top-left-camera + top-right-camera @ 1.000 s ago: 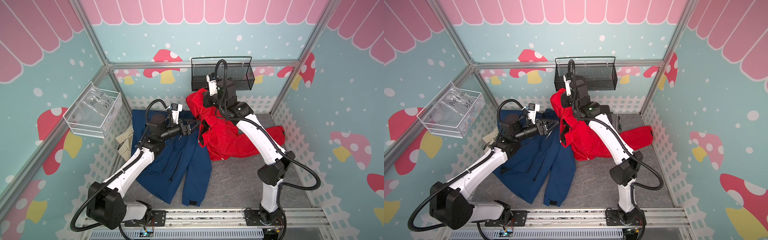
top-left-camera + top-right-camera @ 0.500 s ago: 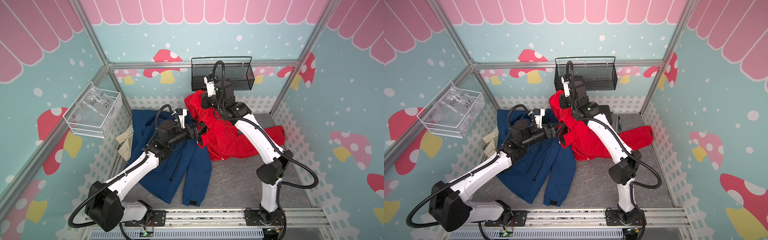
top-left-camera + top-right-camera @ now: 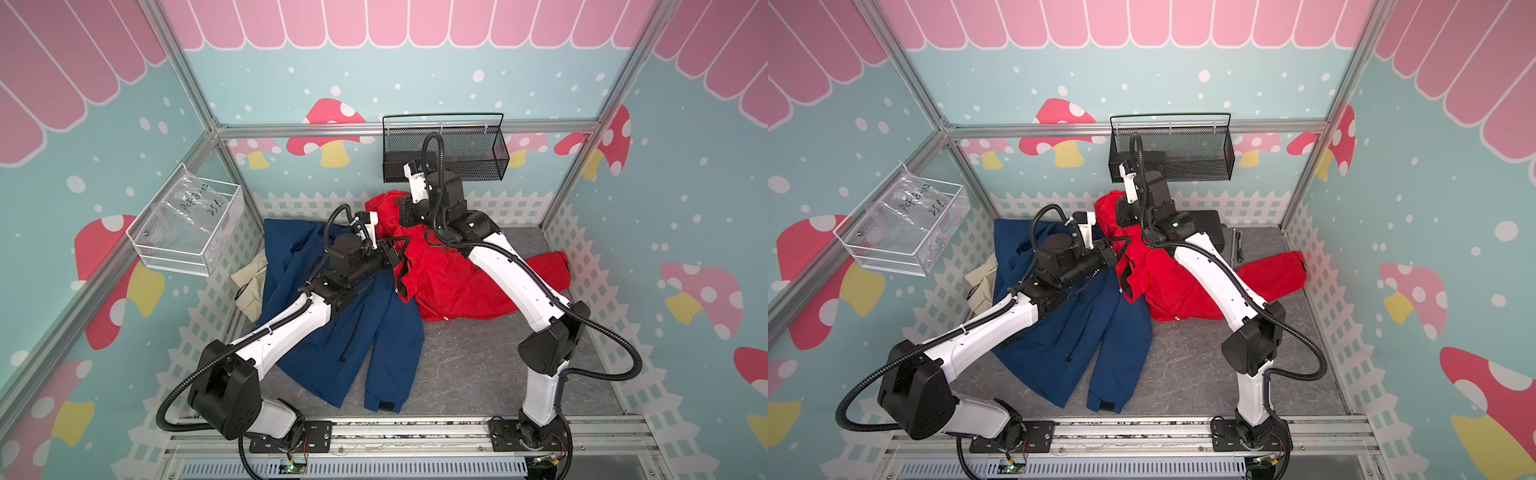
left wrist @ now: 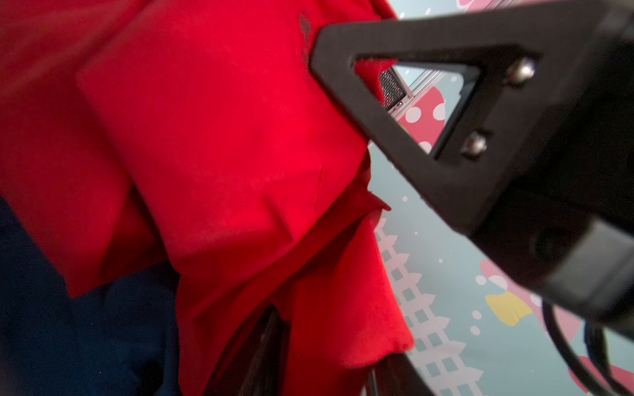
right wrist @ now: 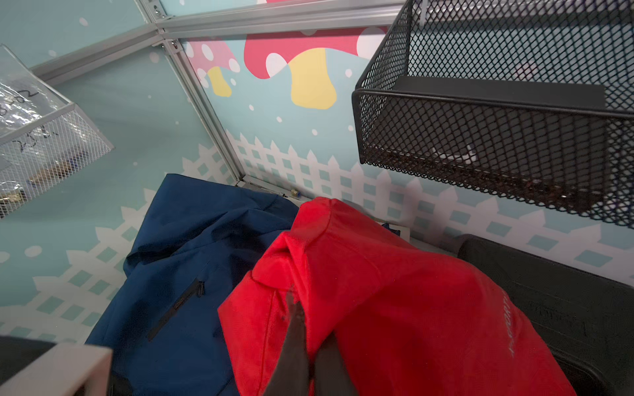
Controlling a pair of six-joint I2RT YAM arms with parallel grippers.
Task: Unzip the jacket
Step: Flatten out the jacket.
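1. The red jacket (image 3: 453, 278) is right of centre in both top views. Its top end is lifted toward the upper middle of the frame, under the black mesh basket (image 3: 457, 158), and the rest trails down onto the bench (image 3: 465, 365). One sleeve is spread out toward the right.
2. In the right wrist view the right gripper (image 5: 307, 329) has its jaws pressed together on a fold of red cloth near the collar. It carries the raised end.
3. The left gripper (image 3: 392, 257) is at the jacket's left front edge, just left of centre. In the left wrist view red cloth lies against one finger (image 4: 394, 144). I cannot tell whether the jaws have pinched it or only bracket it.
4. Handling, as I judge it: the jacket is a thin shell, light and limp, and probably slick. It creases and sags wherever it is unsupported, so it holds no shape without tension. A shallow pinch of a single layer is likely to slip.
5. Where to hold: keep the collar grip high so the front opening hangs taut. The other grip belongs on the zip's pull tab. I cannot find the tab in any view; only a dark strip (image 3: 400, 286) shows along the front edge.
6. A blue jacket (image 3: 353, 328) lies flat just left of the red one, touching it. The lower jaw could catch its cloth as well.
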